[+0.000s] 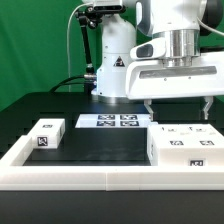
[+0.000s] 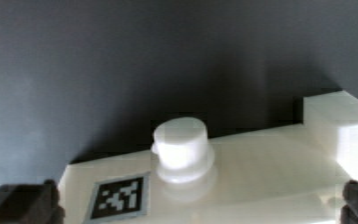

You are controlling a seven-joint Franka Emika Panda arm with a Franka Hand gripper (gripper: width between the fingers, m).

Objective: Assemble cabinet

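Our pincer (image 1: 178, 108) hangs spread wide, holding nothing, just above the cabinet body (image 1: 182, 146), which sits at the exterior view's right against the front rail (image 1: 100, 178). We judge that an off-centre descent could drive a fingertip (image 2: 23, 204) onto the top face or the upright peg (image 2: 181, 150). The small block (image 1: 48, 135) and the marker board (image 1: 108, 121) lie well apart; nothing blocks us.

The exterior view is evenly, brightly lit and sharp — the wrist view is blurred, the cabinet (image 2: 265, 150) possibly overexposed.
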